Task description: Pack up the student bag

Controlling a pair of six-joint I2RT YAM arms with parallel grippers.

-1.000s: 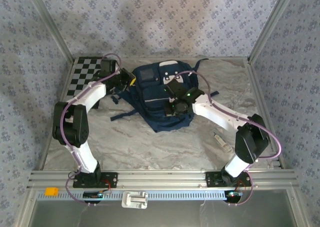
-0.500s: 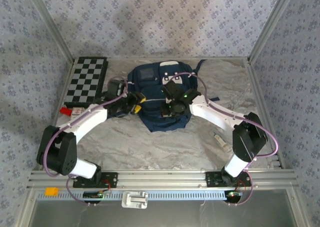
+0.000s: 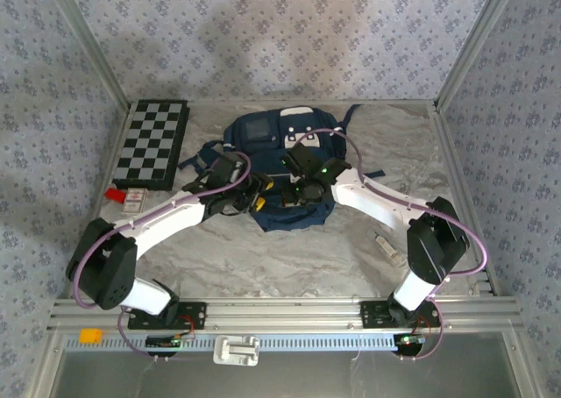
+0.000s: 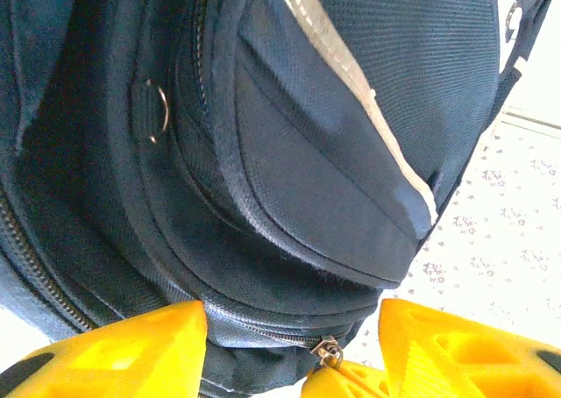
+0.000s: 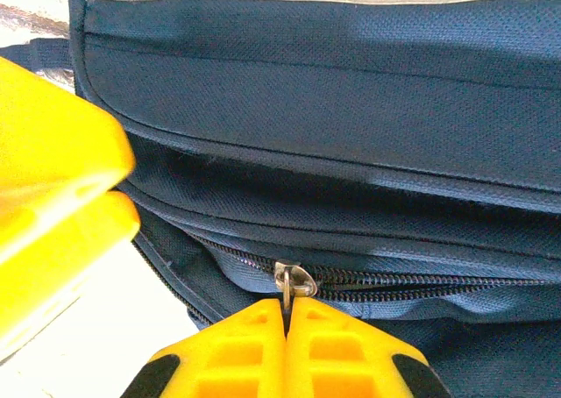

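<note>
Viewing the scene from overhead, I am seeing the student bag (image 3: 272, 157) lying front pocket up on the marbled table (image 3: 351, 258), toward the far middle. I am holding the right gripper (image 5: 287, 315) at the bag's near edge, jaws pressed together on the metal zipper pull (image 5: 294, 280). The left gripper (image 4: 291, 323) is standing beside it with jaws apart. Its yellow fingers (image 4: 123, 350) are flanking the bag's lower edge, and neither is touching the fabric. A checkerboard (image 3: 153, 142) is lying at the far left, apart from the bag.
</note>
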